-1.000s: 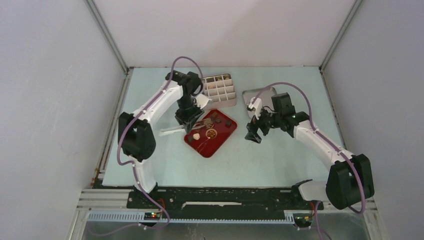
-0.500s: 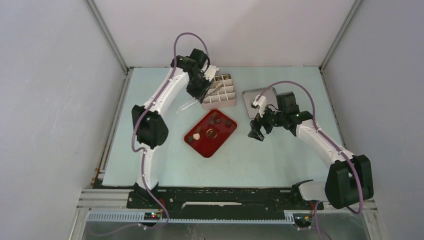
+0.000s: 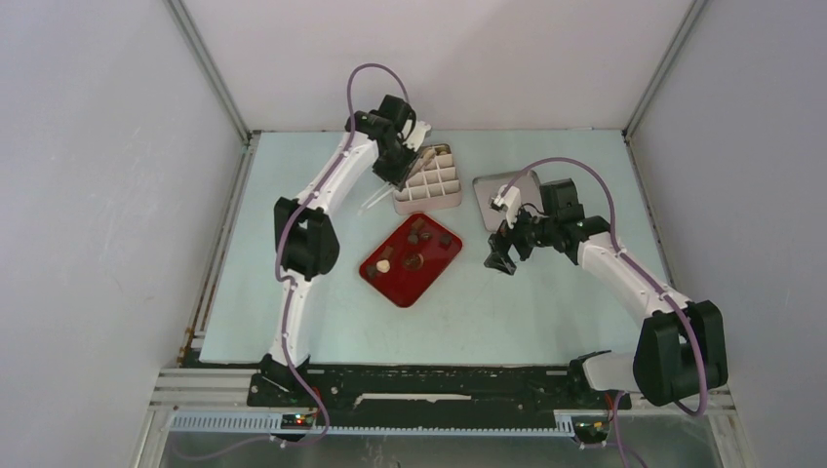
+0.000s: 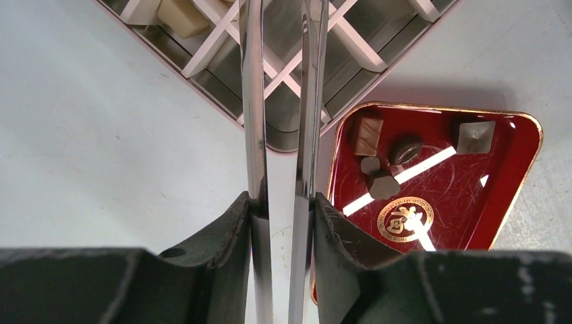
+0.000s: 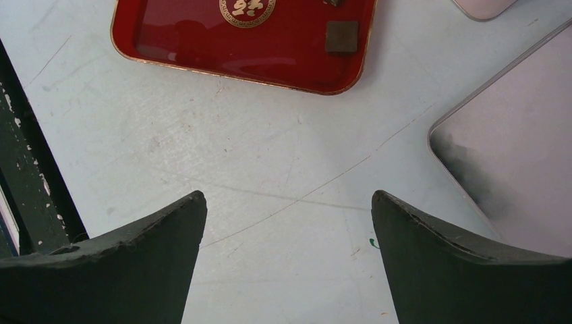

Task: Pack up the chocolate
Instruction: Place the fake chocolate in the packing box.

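Chocolate (image 4: pixel 382 183): dark pieces lie on the red tray (image 3: pixel 400 288), with one cream piece among them in the top view. Another cream piece (image 4: pixel 179 15) sits in a compartment of the divided tin (image 3: pixel 429 204).
Left gripper (image 4: pixel 283 202): jaws partly closed, clamped on the tweezers (image 4: pixel 253 121), whose two steel blades run forward over the tin.
Right gripper (image 5: pixel 287 197): jaws spread wide with nothing between them, above the table (image 5: pixel 270 155), between the tray and the flat lid (image 5: pixel 512 135).
Change, left arm: one second earlier it stood over the tray. It has since reached across to the tin's left end.
Change, right arm: position nearly unchanged.
Tweezer tips: cut off by the wrist view's top edge but visible over the tin from above. Whether they carry a piece cannot be told.
Tin contents: too small to count from above.
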